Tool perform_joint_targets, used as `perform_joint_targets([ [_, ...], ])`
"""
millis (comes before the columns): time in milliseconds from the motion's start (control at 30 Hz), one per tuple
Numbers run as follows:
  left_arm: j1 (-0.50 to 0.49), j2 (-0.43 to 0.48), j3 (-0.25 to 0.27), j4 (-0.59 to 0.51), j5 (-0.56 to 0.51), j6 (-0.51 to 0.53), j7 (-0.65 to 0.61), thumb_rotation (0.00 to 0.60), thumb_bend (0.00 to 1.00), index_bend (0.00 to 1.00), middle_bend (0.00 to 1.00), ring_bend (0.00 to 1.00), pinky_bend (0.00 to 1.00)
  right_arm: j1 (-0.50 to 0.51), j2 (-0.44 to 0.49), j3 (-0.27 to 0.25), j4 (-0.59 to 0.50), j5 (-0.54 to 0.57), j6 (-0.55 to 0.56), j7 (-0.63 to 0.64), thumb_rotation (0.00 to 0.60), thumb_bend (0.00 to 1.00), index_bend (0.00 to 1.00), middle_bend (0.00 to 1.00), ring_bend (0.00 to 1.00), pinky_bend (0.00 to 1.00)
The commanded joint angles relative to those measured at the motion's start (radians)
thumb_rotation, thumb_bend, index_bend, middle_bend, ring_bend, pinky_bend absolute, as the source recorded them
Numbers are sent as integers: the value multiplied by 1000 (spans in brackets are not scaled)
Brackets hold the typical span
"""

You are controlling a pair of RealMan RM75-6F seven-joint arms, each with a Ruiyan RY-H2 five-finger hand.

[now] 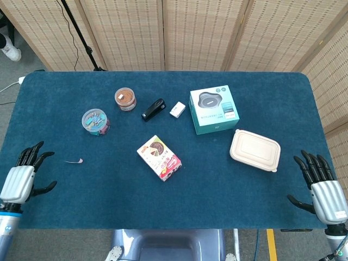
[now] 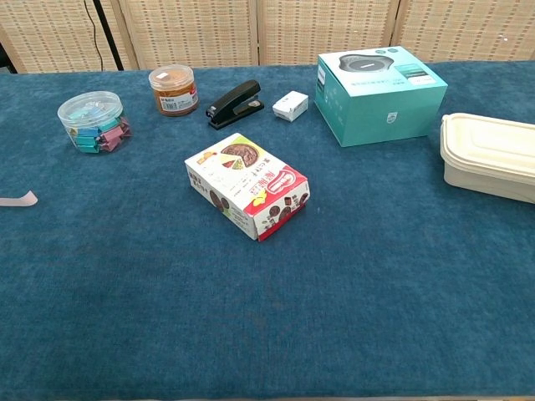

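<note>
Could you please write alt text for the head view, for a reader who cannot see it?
Two open robot hands, left hand and right hand, hover at the near corners of a blue table, holding nothing. On it lie a snack box, teal box, lunch container, stapler and two jars.

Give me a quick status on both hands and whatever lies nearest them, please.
Left hand open, holding nothing, near small pale paper scrap. Right hand open, nearest beige lidded food container. Nothing between either hand and its neighbour.

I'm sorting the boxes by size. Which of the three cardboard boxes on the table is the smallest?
The small white box, lying between the black stapler and the teal box. The teal box and the chocolate box are both far bigger.
</note>
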Motion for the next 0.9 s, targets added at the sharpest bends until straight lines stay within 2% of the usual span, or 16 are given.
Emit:
perform_joint_targets([
  [33, -51, -86, -39, 90, -54, -53, 34, 600, 207, 298, 0, 0, 0, 0, 8, 0, 0, -1, -3, 21, 600, 0, 0, 0, 0, 0],
  [333, -129, -192, -76, 223, -182, -191, 109, 600, 223, 367, 0, 0, 0, -2, 23, 2, 0, 1, -8, 63, 600, 0, 0, 0, 0, 0],
  [467, -141, -230, -78, 300, -208, -224, 83, 600, 267, 417, 0, 0, 0, 0, 26, 3, 0, 4, -16, 75, 600, 0, 0, 0, 0, 0],
  [900, -162, -350, -70, 487, -194, -229, 53, 600, 296, 435, 0, 0, 0, 2, 31, 11, 0, 23, -34, 103, 600, 0, 0, 0, 0, 0],
])
